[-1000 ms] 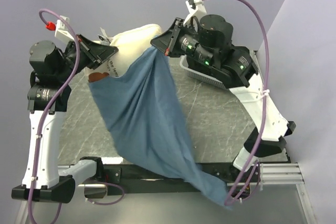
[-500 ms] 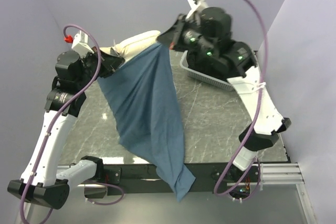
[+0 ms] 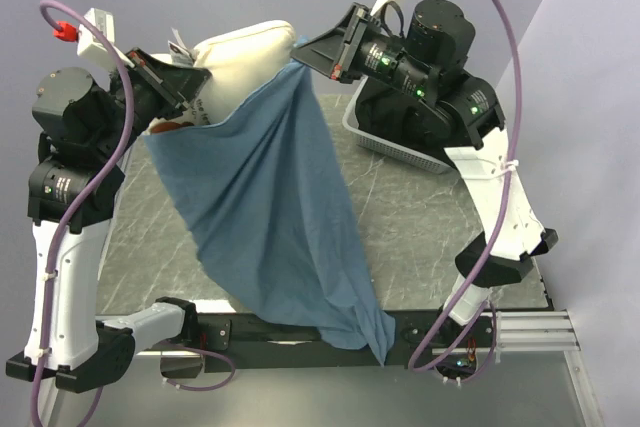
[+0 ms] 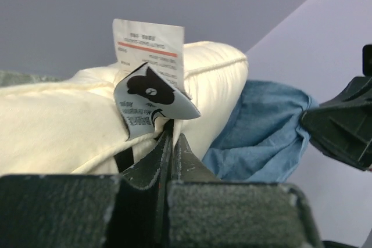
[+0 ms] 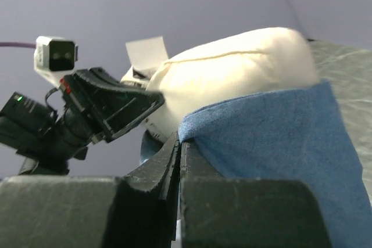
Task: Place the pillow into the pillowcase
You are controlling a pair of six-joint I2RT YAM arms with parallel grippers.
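The cream pillow (image 3: 245, 47) is held up in the air between both grippers, its top sticking out of the dusty-blue pillowcase (image 3: 270, 217), which hangs down over the table. My left gripper (image 3: 195, 87) is shut on the pillow's seam beside its white labels (image 4: 148, 79); I see no blue cloth in its jaws (image 4: 171, 137). My right gripper (image 3: 300, 52) is shut on the pillowcase's upper edge (image 5: 181, 137), right against the pillow (image 5: 232, 74). The pillowcase shows at the right of the left wrist view (image 4: 261, 132). The bear print is mostly hidden.
A grey mesh basket (image 3: 395, 147) stands at the back right, under the right arm. The marble table (image 3: 430, 227) lies below. The pillowcase's lower tip (image 3: 375, 337) hangs over the table's front rail. The left gripper shows in the right wrist view (image 5: 110, 105).
Both grippers have risen and spread apart, the left arm swinging back left. The pillowcase is stretched wider, its lower tip shifted right, and more of the pillow shows above it.
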